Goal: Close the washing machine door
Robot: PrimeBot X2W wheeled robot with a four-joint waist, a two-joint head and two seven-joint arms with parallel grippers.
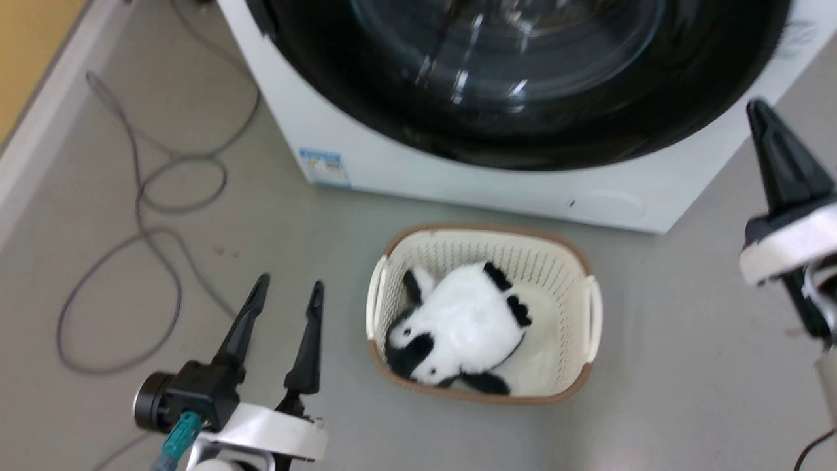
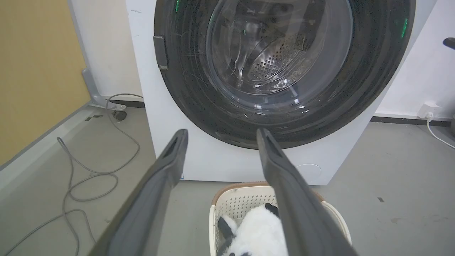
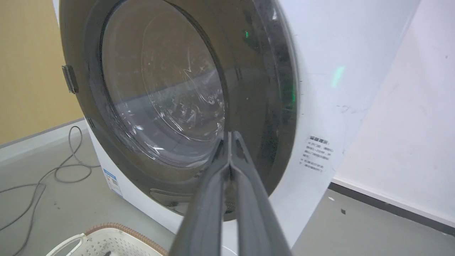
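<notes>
Fingers (image 2: 156, 185) of our left gripper (image 1: 290, 282) stand spread, holding nothing, beside the laundry basket (image 1: 592, 311); our right gripper (image 3: 229, 134) has its pair pressed together w/ nothing between. Washing machine door (image 2: 192, 99) sits flat against the washing machine (image 2: 213, 167) front, just behind the basket.

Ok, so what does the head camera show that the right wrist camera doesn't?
Head view: a panda toy lying in the basket, and the left gripper, open. Right wrist view: a printed sticker on the washing machine side, the white wall beside it, and a small catch on the edge of the door. Both: the dark round door, the blue label, the basket, the loose cable and the right gripper, fingers closed together.
</notes>
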